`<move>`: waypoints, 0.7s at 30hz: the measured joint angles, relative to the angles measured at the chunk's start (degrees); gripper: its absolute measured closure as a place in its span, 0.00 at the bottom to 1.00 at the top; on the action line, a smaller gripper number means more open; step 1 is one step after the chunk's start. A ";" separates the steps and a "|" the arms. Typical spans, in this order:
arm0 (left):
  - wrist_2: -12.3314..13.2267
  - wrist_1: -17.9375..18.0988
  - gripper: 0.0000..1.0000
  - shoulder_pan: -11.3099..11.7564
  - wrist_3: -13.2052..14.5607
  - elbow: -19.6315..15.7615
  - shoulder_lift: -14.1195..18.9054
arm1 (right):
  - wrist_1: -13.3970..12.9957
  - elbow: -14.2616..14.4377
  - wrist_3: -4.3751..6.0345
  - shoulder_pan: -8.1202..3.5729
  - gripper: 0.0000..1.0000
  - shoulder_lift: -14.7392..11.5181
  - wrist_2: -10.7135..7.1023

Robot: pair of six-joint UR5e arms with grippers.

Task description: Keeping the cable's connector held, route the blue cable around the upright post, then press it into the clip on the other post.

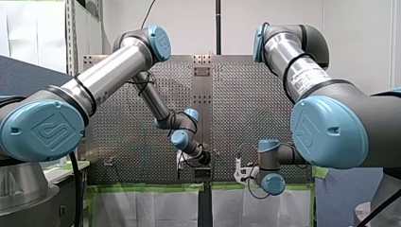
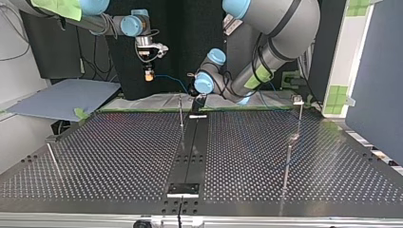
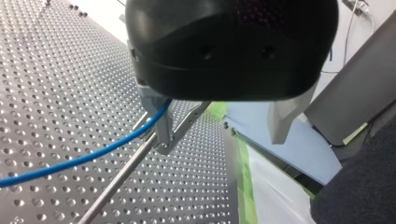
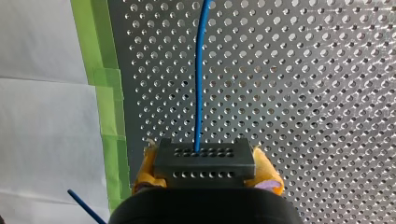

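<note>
My right gripper (image 4: 205, 173) is shut on the black connector block (image 4: 204, 161), its yellow pads (image 4: 267, 173) on either side. The blue cable (image 4: 201, 70) leaves the block and runs straight ahead over the plate. In the top view my right gripper (image 2: 149, 72) hangs at the far left, and the cable (image 2: 173, 81) stretches to the thin post (image 2: 181, 114) by my left gripper (image 2: 198, 95). My left gripper (image 3: 219, 140) stands open at the top of the post (image 3: 116, 179). The cable (image 3: 70, 163) passes by one metal finger (image 3: 156, 116) at the post's clip (image 3: 184, 126).
More thin posts stand on the perforated table (image 2: 119, 156): two at the top view's right (image 2: 299, 118) (image 2: 287, 166) and a leaning one at its left (image 2: 53, 160). Green tape (image 4: 109, 116) marks the table's far edge, with white sheeting beyond.
</note>
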 joint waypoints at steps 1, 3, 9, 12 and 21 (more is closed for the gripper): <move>-0.01 0.05 0.01 0.00 -0.01 -0.01 0.00 | 0.00 0.01 -0.01 0.00 1.00 0.02 0.00; -0.03 0.10 0.01 0.00 -0.03 -0.02 0.00 | 0.00 0.00 -0.01 0.00 1.00 0.03 0.00; -0.20 0.50 0.01 -0.06 -1.57 0.02 0.00 | 0.00 -0.01 -0.01 0.00 1.00 0.03 -0.04; -0.86 0.56 0.01 -0.18 -2.41 0.01 0.00 | 0.00 0.01 0.04 0.00 1.00 0.02 -0.07; -1.66 0.60 0.34 -0.27 -3.46 0.02 0.00 | 0.06 0.03 -0.01 -0.02 1.00 -0.01 -0.09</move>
